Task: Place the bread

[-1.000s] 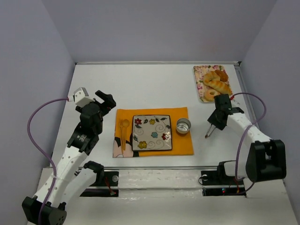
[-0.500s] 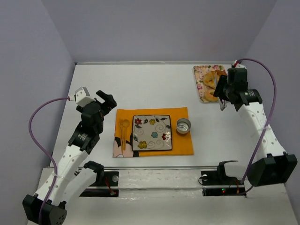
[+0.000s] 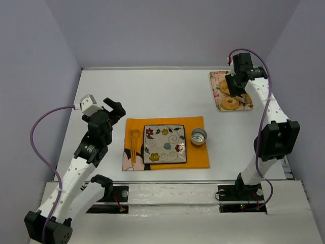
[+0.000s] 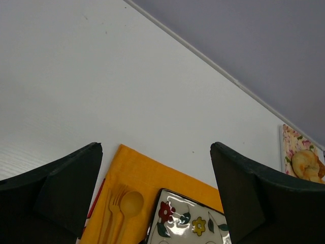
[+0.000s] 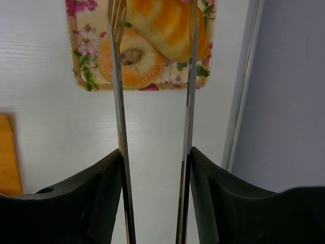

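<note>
The bread (image 5: 167, 23) is a golden oval roll lying on a flowered tray (image 5: 84, 76) next to a pale ring donut (image 5: 133, 58). My right gripper (image 5: 155, 152) is part open, holding metal tongs (image 5: 118, 101). Their two blades stand apart and reach over the tray, tips on either side of the bread and the donut. In the top view the right gripper (image 3: 237, 90) hangs over the tray (image 3: 215, 80) at the back right and hides most of the bread. My left gripper (image 3: 116, 109) is open and empty, left of the square flowered plate (image 3: 164, 144).
The plate lies on an orange mat (image 3: 195, 124) with a wooden spoon and fork (image 3: 133, 142) on its left and a small metal cup (image 3: 198, 136) on its right. The right wall and a table rail (image 5: 244, 81) run close beside the tray.
My right arm has swung with the tongs from beside the mat's right end up and back to over the tray. The left arm has not moved.
</note>
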`<state>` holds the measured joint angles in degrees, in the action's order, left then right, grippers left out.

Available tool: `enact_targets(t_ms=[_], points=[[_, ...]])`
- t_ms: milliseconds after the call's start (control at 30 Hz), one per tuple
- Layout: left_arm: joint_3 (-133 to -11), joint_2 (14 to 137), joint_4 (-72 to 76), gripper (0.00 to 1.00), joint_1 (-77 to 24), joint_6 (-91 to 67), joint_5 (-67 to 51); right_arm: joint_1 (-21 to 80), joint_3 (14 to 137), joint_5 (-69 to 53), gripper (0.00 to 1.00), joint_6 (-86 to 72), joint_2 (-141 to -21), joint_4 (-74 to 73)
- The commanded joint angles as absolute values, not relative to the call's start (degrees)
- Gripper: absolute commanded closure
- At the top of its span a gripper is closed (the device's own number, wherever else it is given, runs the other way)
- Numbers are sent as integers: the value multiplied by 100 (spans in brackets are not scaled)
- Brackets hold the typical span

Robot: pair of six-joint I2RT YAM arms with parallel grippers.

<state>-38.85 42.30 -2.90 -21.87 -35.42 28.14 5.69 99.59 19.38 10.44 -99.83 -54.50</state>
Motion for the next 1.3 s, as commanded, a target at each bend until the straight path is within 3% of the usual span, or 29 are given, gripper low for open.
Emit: enact_targets(t_ms=[0, 700, 1267], points=[[-3885, 4166, -79, 1, -2162, -3516, 3085, 589, 10178, 2049, 43, 1854, -9721, -5792], [-3893, 4184, -61, 1, -2153, -3454, 3094, 589, 10353, 2223, 39, 2821, -10503, -5818], [-3858, 4254, -79, 1, -2153, -3454, 3120, 589, 10371, 3067, 42, 2769, -11021, -5458]])
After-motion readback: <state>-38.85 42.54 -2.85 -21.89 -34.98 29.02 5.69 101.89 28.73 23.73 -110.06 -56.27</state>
